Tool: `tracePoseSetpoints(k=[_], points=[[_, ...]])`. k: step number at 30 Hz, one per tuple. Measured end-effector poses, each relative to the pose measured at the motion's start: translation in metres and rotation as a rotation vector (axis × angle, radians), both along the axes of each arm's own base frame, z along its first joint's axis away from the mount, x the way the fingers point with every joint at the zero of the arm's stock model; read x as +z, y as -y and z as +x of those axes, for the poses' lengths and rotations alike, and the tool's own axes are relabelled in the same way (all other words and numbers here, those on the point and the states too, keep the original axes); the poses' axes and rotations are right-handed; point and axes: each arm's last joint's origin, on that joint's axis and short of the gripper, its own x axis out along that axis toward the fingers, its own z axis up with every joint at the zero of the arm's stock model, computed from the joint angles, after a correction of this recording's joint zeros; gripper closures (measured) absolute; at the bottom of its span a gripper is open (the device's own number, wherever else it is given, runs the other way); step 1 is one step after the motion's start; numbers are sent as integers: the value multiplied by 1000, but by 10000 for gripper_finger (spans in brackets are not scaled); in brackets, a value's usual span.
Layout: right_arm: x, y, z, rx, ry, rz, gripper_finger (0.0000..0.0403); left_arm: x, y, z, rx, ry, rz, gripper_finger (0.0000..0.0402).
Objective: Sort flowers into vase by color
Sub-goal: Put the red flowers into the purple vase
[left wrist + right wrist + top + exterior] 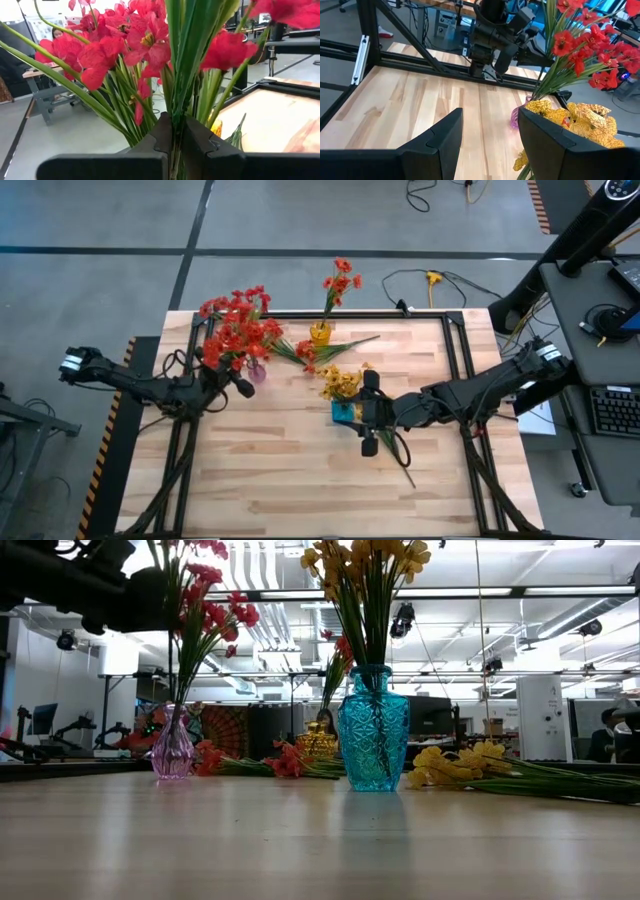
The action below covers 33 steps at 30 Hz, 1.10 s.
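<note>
Pale wood planks make up the table (300,470), seen from above with a pink vase (256,372) of red flowers (238,328) near the far left. The left gripper (238,383) sits right at that bunch. A yellow vase (320,333) holds a few orange-red sprigs (341,281), and more sprigs lie flat beside it. The right gripper (368,432) hovers next to the blue vase (344,412) with its yellow flowers (341,381).

From table height, the blue vase (372,740) stands in the middle, the pink vase (173,750) to its left, the yellow vase (318,743) behind — loose yellow sprigs (470,762) lie to the right.

The left wrist view shows the left gripper's fingers (197,145) clenched on green stems (176,140) of the red flowers (145,42).

The right wrist view shows the right gripper (487,132) with its fingers spread and nothing between them — yellow blooms (580,117) sit just beside one finger.
</note>
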Motion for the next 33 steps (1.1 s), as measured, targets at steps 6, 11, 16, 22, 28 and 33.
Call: tracePoseSetpoints(k=[6, 11, 16, 22, 28, 33], points=[[-1, 0, 0, 0, -1, -1, 220, -1, 0, 0, 0, -2, -3, 398], [-1, 0, 0, 0, -2, -1, 220, -2, 0, 1, 0, -4, -6, 398], [-1, 0, 0, 0, -3, -1, 220, -5, 1, 3, 1, -24, -2, 396], [-1, 0, 0, 0, -3, -1, 220, -5, 1, 3, 7, -27, -2, 382], [-1, 0, 0, 0, -3, -1, 220, -6, 1, 3, 10, -23, -5, 378], [-1, 0, 0, 0, -3, -2, 220, -6, 1, 4, 10, -18, -9, 378]])
